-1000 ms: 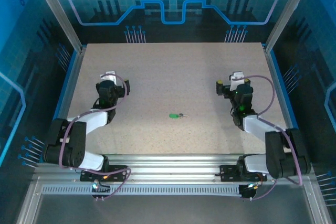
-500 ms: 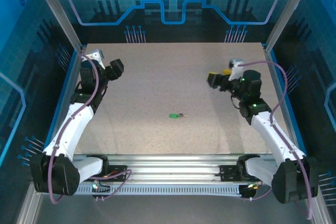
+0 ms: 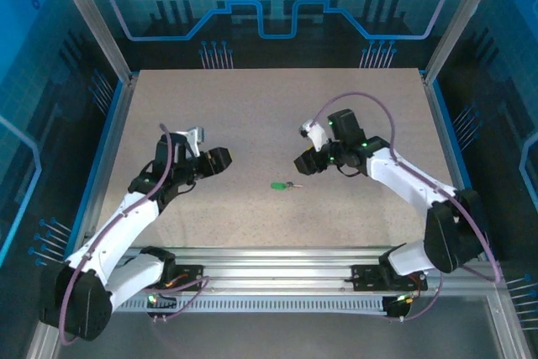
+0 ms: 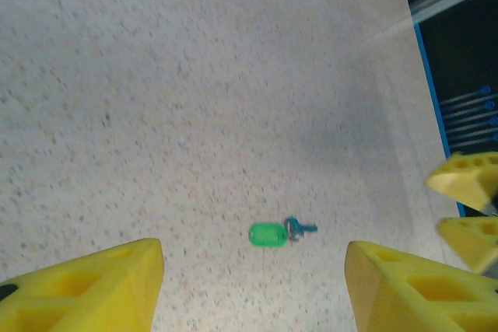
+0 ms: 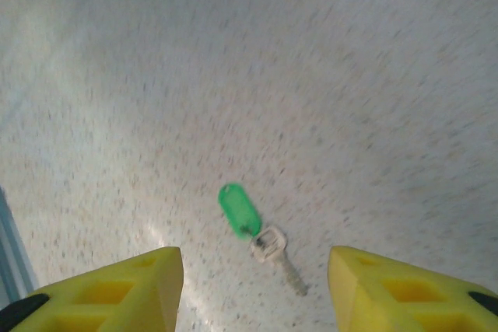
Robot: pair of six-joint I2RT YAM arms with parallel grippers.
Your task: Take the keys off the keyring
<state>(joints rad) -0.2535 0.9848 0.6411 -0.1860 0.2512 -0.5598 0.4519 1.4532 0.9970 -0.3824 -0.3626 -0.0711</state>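
A small silvery key (image 5: pixel 278 254) lies flat on the speckled table, joined by a thin keyring (image 5: pixel 256 232) to a green oval tag (image 5: pixel 238 209). From above, the tag (image 3: pixel 276 185) and key (image 3: pixel 291 184) sit at the table's middle. My left gripper (image 3: pixel 225 160) hovers to their left and my right gripper (image 3: pixel 301 163) just up and right of them. In the left wrist view the tag (image 4: pixel 267 235) and key (image 4: pixel 301 228) lie ahead of my open left gripper (image 4: pixel 253 274). My right gripper (image 5: pixel 255 270) is also open, and both hold nothing.
The right gripper's yellow fingers (image 4: pixel 469 183) show at the right edge of the left wrist view. Blue-edged aluminium rails (image 3: pixel 107 136) bound the table on the left and right, with a metal rail (image 3: pixel 277 258) along the near edge.
Both arms have swung in from the table's outer sides toward the middle and now point at the key and tag. The key and tag have not moved.
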